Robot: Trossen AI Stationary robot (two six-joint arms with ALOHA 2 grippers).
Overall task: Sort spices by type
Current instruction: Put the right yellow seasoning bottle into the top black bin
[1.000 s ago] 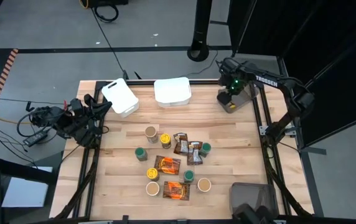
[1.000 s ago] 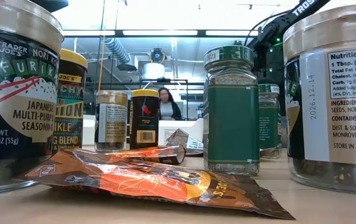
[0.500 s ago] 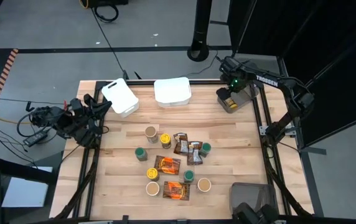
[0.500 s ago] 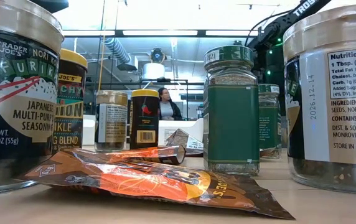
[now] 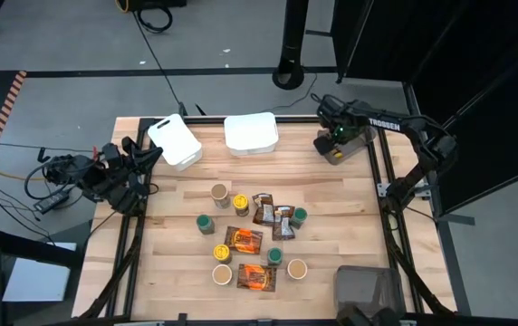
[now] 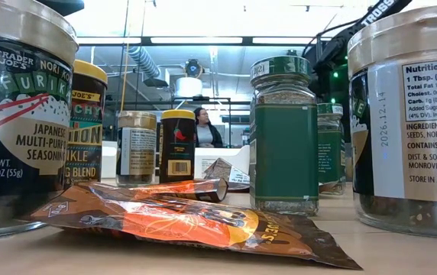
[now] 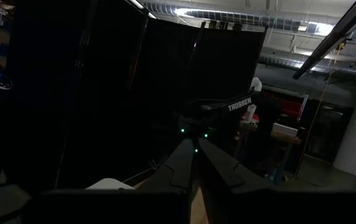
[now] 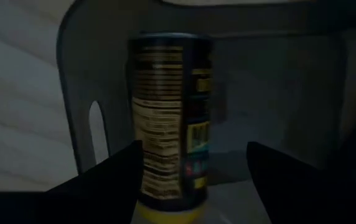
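Right wrist view: my right hand [image 8: 193, 158] hangs spread over a yellow-lidded jar [image 8: 168, 124] lying in the grey bin [image 5: 339, 148], centre of the frame.

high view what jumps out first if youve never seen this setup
A cluster of spice jars and orange packets sits mid-table. At the far right corner, the right end effector hovers over a grey bin with a yellow-lidded jar lying inside. The left end effector waits, shut, at the left edge.

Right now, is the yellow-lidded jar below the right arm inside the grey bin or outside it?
Inside. The right wrist view shows the jar lying on the floor of the grey bin, its walls around it.
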